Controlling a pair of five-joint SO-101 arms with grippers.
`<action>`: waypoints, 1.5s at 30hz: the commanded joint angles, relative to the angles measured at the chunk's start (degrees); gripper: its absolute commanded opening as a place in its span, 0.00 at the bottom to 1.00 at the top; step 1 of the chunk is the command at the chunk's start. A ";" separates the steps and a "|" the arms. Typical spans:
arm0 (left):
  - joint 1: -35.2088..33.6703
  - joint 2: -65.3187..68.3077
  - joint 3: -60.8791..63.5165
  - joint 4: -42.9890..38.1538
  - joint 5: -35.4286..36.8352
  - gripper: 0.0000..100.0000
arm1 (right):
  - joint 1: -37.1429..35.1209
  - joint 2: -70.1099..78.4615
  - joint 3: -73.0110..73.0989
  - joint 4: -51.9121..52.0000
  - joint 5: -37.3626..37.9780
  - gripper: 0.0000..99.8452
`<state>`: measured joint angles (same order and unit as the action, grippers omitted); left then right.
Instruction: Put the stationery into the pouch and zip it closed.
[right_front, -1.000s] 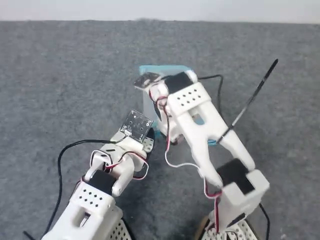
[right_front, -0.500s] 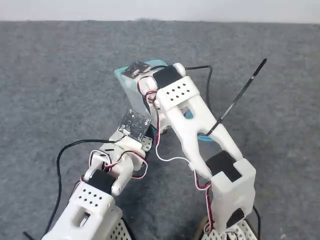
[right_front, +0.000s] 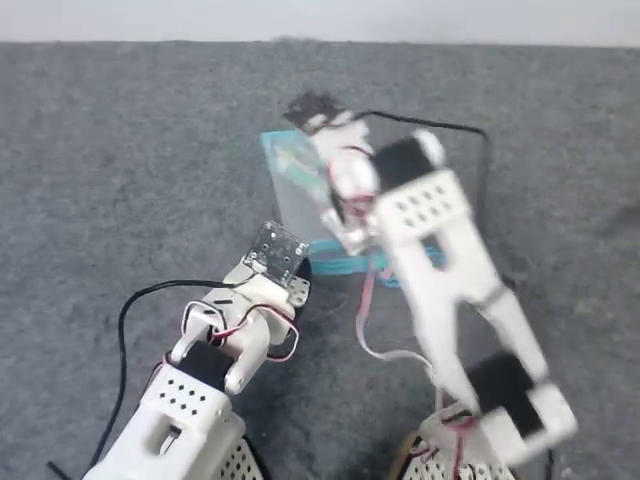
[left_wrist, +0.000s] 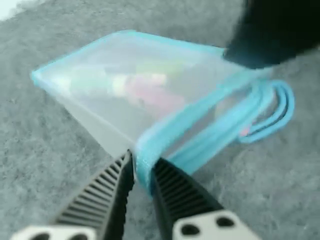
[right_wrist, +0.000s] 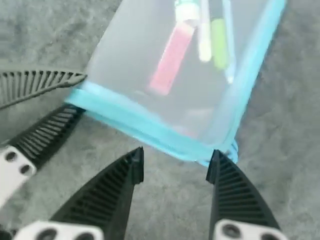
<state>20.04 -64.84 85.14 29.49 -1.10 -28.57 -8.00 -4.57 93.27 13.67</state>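
The left claw (left_wrist: 141, 167) is pressed together on the blue edge of the pouch (left_wrist: 135, 95), pinching one corner of it between its ribbed black fingers (left_wrist: 112, 192). From that corner the pouch stretches away over the grey mat (left_wrist: 45, 150). It is a clear pocket trimmed in blue, with a blue loop (left_wrist: 277, 107) at its far end.

The stationery (left_wrist: 145, 90) is inside the pouch. Behind the clear wall a pink pen (right_wrist: 170, 60), a green pen (right_wrist: 218, 42) and a white pen (right_wrist: 204, 35) lie side by side. Whether the zip is drawn shut cannot be told.

The right claw (right_wrist: 176, 156) is partly open and holds nothing. Its two black tips sit just beside the blue-trimmed edge of the pouch, one of them right at a corner; whether that tip touches the trim cannot be told. In the right wrist view the left claw grips the other corner of this same edge, so the two claws are near each other along one side of the pouch.

In the high view the pouch lies near the middle of the mat. The left arm (right_front: 215, 340) comes in from the near left and ends at the pouch's near corner. The right arm (right_front: 450, 270) comes in from the near right and leans over the pouch, covering part of it.
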 joint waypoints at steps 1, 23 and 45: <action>1.23 0.62 -1.89 0.18 -0.70 0.01 | 2.33 -14.55 15.30 -7.96 0.79 0.21; -4.84 0.62 -2.33 0.09 -0.53 0.01 | 9.71 -39.08 70.77 -52.44 -6.77 0.21; -4.84 0.62 -2.33 0.00 1.32 0.01 | 6.64 -27.74 79.91 -83.47 -13.80 0.21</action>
<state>15.47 -64.84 85.14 29.49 -0.57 -21.45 -41.14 78.07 13.27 0.66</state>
